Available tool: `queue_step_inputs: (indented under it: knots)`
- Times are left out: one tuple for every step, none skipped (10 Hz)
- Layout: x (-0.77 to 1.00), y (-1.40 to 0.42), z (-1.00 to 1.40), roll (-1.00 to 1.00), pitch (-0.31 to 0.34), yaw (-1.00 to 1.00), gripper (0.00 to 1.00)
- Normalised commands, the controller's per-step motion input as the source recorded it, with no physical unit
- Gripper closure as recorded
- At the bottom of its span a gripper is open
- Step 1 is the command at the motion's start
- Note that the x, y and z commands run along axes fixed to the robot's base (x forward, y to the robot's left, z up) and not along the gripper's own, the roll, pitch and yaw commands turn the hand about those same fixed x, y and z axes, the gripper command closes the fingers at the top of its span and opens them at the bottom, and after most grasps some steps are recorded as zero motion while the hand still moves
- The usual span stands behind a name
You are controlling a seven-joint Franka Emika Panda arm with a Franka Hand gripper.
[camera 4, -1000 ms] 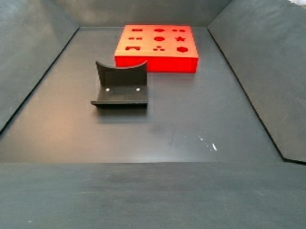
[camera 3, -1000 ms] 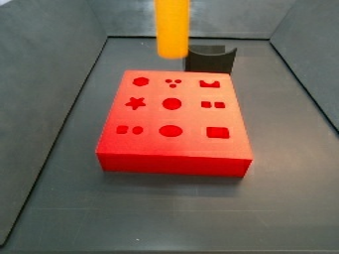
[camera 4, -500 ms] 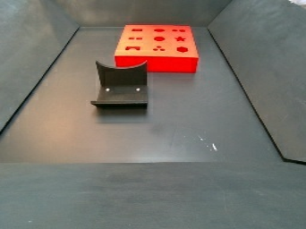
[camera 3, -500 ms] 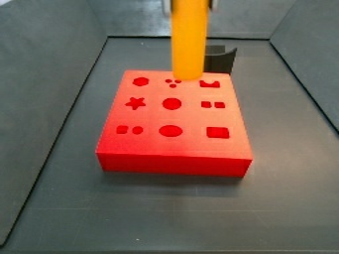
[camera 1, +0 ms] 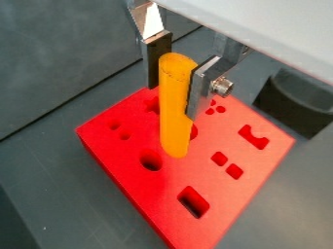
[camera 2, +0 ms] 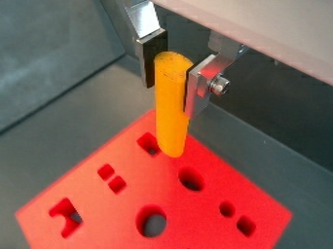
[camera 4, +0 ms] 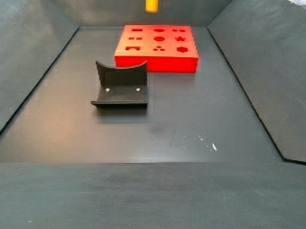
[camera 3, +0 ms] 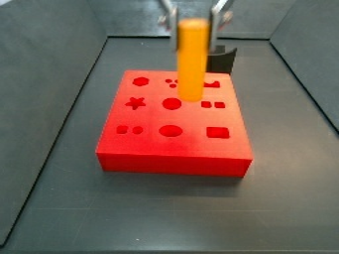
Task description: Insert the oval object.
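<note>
Where the gripper (camera 1: 177, 60) appears in both wrist views, we record its two silver fingers (camera 2: 204, 82) clamped on the upper end of the oval object (camera 1: 174, 105), one plate pressed to each flat side. We note that this orange-yellow peg hangs upright from between the pads, its length extending well below the fingertips. Beneath the fingers lies the red block (camera 1: 143, 180), and the peg's lower end stands above its top face, among the shaped holes (camera 2: 192, 180); we cannot tell from the wrist views whether the tip touches the surface. In a side view the peg (camera 3: 192, 60) is seen over the rear half of the block (camera 3: 175, 139), its lower end well above the top face, with the gripper (camera 3: 192, 12) at the upper edge of the picture. Beyond the fingers, behind the block, we observe the dark grey curved holder (camera 3: 223, 57). In a side view only the peg's tip (camera 4: 152, 4) shows, above the block (camera 4: 159, 47), with the holder (camera 4: 121, 86) standing well apart on the dark floor (camera 4: 167, 125).
</note>
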Motion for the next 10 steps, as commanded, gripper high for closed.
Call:
queue_step_inputs:
  knots:
    - [-0.03, 0.12, -0.44, -0.23, 0.009, 0.14, 1.0]
    - [-0.02, 0.0, -0.49, -0.13, 0.027, 0.18, 1.0]
    - [0.0, -0.17, -0.55, 0.0, 0.064, 0.27, 1.0]
    - [0.03, -0.29, -0.51, 0.0, 0.066, 0.23, 1.0]
    - [0.0, -0.3, -0.42, 0.07, 0.076, 0.09, 1.0]
    - [-0.17, -0.11, -0.35, 0.08, 0.077, 0.0, 1.0]
    - [-0.21, 0.0, -0.26, 0.09, 0.074, 0.0, 1.0]
    - [-0.2, 0.04, -0.11, 0.09, 0.047, 0.0, 1.0]
    - [-0.16, 0.13, 0.0, 0.04, 0.033, 0.0, 1.0]
    - [-0.15, 0.07, 0.0, 0.02, 0.027, 0.0, 1.0]
